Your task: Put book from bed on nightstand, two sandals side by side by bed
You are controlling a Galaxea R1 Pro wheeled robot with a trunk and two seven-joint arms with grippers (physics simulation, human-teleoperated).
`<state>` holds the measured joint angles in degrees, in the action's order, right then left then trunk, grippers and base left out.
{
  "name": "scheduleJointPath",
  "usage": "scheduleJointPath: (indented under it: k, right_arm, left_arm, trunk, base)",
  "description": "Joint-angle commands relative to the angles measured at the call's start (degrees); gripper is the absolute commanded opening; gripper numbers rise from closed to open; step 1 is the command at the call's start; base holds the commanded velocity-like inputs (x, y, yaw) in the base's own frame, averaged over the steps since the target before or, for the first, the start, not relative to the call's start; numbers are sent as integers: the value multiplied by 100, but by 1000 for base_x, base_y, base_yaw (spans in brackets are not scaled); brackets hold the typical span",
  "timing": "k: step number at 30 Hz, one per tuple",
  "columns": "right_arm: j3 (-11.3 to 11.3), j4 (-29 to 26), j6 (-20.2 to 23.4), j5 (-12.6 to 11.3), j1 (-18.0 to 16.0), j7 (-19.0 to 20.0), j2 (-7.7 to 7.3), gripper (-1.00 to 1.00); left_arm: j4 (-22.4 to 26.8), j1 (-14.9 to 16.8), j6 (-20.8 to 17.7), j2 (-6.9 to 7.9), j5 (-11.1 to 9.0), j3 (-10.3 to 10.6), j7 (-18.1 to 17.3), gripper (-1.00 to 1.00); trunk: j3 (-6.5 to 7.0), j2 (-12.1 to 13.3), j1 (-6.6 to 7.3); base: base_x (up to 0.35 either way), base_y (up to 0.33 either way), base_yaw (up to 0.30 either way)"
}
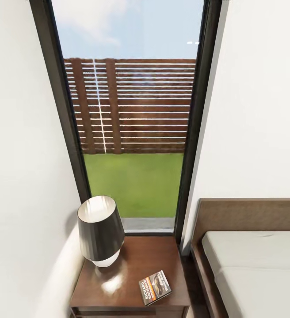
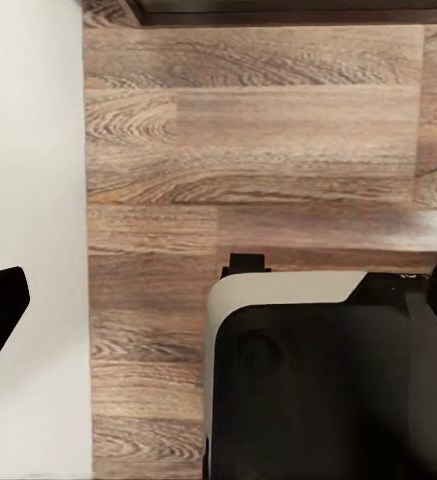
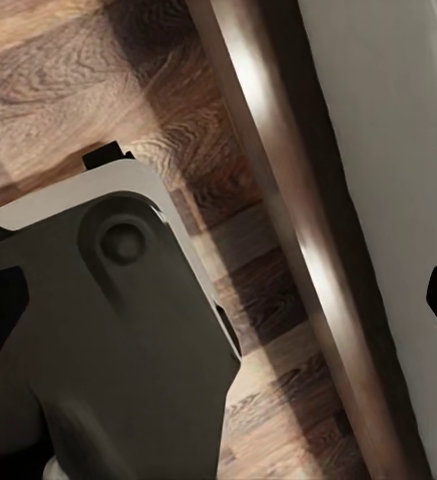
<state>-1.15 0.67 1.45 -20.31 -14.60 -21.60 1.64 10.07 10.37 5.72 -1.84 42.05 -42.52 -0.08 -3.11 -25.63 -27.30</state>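
The thin paperback book (image 1: 155,287) lies flat on the glossy dark brown nightstand (image 1: 136,260), near its front right corner, cover up. A lamp (image 1: 101,230) with a dark tapered shade stands at the back left corner, leaving bare wood between them. The bed (image 1: 255,265), pale smooth mattress in a dark wooden frame, sits just beside the nightstand's right edge. Behind, a tall dark-framed window (image 1: 131,115). Wrist views show wood-plank floor (image 2: 248,150); I cannot tell how far either gripper's fingers are open.

Place: a home bedroom is showing.
Bed (image 1: 255,269): pale mattress is lying in a dark wooden frame.
Nightstand (image 1: 131,282): it is carrying a lamp (image 1: 100,229) and book (image 1: 155,287).
Window (image 1: 131,132): it is overlooking lawn and fence.
Floor (image 2: 248,150): wood planks are showing.
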Motion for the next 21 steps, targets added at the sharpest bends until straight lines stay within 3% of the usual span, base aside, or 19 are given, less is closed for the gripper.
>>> scheduleJointPath:
  k: [1, 7, 21]
  right_arm:
    - [-9, 4, 17, 11, -7, -20, 1, 100]
    - [-9, 5, 15, 14, -7, -20, -4, 100]
    - [-9, 3, 14, 13, -7, -20, -1, 100]
  left_arm:
    - [3, -23, 21, -4, 60, -50, -1, 100]
    - [1, -117, 31, -2, 58, -53, -1, 100]
    - [3, -230, 27, -1, 54, -54, -1, 100]
  trunk:
    - [7, 31, 19]
    - [114, 271, 151]
    - [114, 271, 151]
  base:
    - [0, 0, 0]
    - [0, 0, 0]
    - [0, 0, 0]
